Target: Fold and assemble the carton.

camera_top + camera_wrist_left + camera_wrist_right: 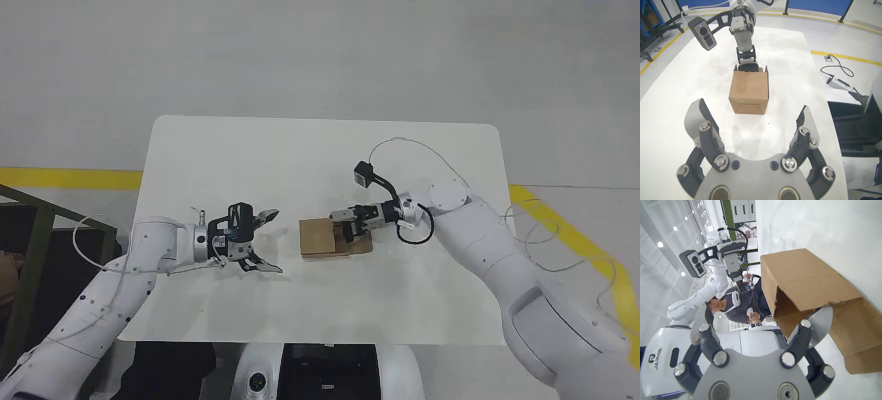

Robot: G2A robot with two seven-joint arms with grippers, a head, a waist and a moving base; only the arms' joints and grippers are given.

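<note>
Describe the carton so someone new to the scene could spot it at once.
Start at the white rectangular table; near its middle, between the two arms, sits a brown cardboard carton. It is the only brown thing on the tabletop, with the right hand at its open flapped end and the open left hand facing its other end, apart from it.

I work at a white table (300, 150) on a pale grey floor (300, 50) marked with yellow tape (60, 178). Blue partition panels (819, 3) stand beyond; a power adapter (839, 83) lies on the floor, round ceiling lights (659, 244) overhead.
</note>
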